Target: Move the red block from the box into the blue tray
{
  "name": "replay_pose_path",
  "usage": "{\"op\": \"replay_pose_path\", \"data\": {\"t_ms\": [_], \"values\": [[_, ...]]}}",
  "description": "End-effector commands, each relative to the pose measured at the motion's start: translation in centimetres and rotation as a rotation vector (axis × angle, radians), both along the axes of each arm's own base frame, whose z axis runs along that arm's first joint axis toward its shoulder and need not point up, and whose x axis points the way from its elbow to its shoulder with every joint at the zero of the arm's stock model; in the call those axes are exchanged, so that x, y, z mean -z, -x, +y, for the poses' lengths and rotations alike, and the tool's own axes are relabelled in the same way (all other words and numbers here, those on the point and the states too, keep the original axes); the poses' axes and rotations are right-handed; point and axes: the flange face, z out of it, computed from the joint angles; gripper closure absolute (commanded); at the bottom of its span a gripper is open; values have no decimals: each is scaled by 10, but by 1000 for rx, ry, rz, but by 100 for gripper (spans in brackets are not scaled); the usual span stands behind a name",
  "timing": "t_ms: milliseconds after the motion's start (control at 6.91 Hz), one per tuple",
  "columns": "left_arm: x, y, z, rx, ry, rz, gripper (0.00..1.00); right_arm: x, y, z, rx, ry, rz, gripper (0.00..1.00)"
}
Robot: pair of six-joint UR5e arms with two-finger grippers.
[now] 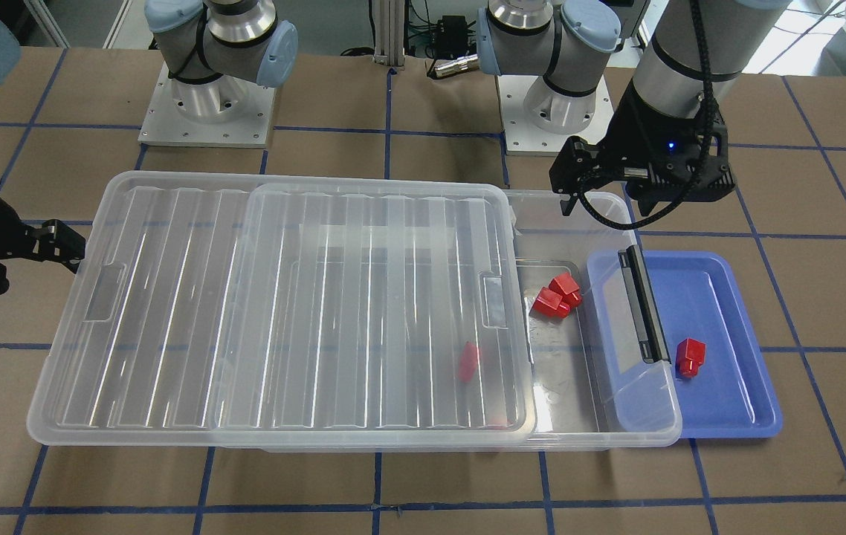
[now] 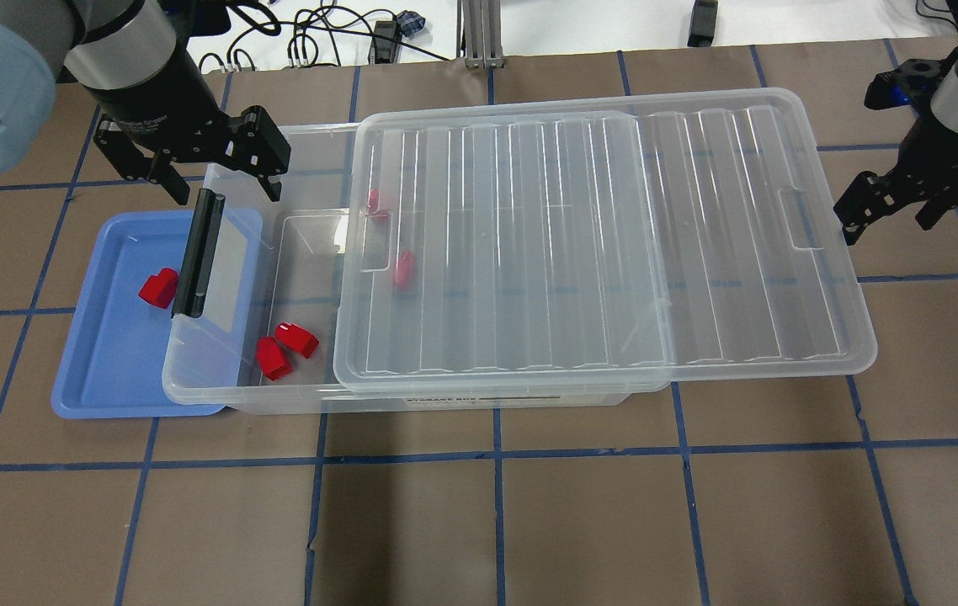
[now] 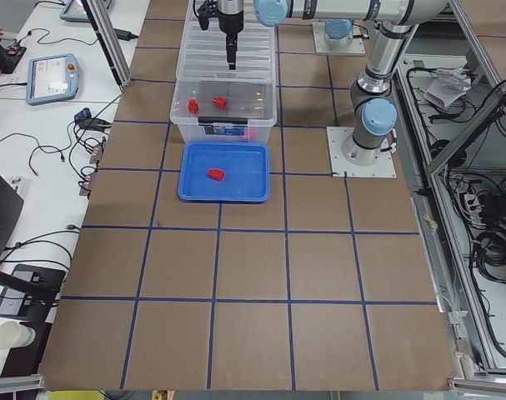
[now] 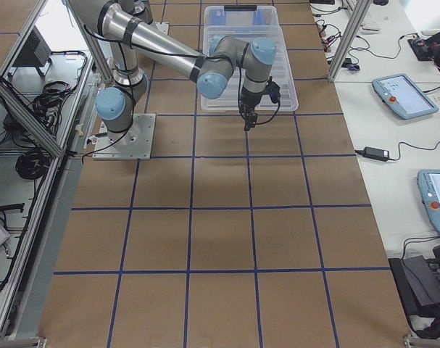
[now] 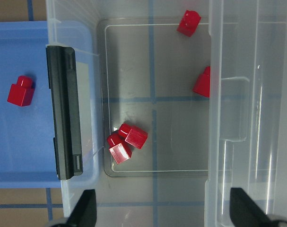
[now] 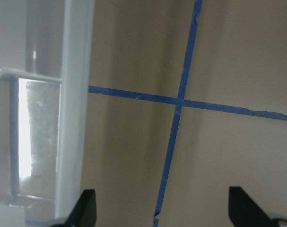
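Observation:
One red block [image 1: 690,355] lies in the blue tray [image 1: 728,405]; it also shows in the overhead view [image 2: 160,288] and the left wrist view [image 5: 20,91]. The clear box [image 1: 642,423] overlaps the tray's edge with its black-handle end [image 1: 644,305]. Its lid [image 1: 282,312] is slid aside, so the handle end is uncovered. Two red blocks [image 1: 557,296] lie together there, and others show through the lid [image 1: 468,362]. My left gripper [image 2: 226,189] is open and empty above the box's handle end. My right gripper [image 2: 887,223] is open and empty beside the lid's far end.
The table is brown with a blue tape grid. Both arm bases [image 1: 207,104] [image 1: 549,111] stand behind the box. The shifted lid overhangs the box on my right side. Tablets and cables lie on side benches [image 3: 52,79].

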Motion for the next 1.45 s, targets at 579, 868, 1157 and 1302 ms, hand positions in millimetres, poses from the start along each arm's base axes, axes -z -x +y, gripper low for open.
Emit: {"op": "replay_pose_path", "data": {"t_ms": [579,868,1157,1302], "values": [[-4,32,5,2,15,-32,0,-1,-114,-5,-54,45,-12,0],[-6,31,3,2,19,-35,0,-6,-145,-1,-88,55,-9,0],[-7,32,9,6,14,-33,0,-10,-161,2,-120,69,2,0],[-8,32,6,14,18,-39,0,-13,-160,-1,-121,97,11,0]]}}
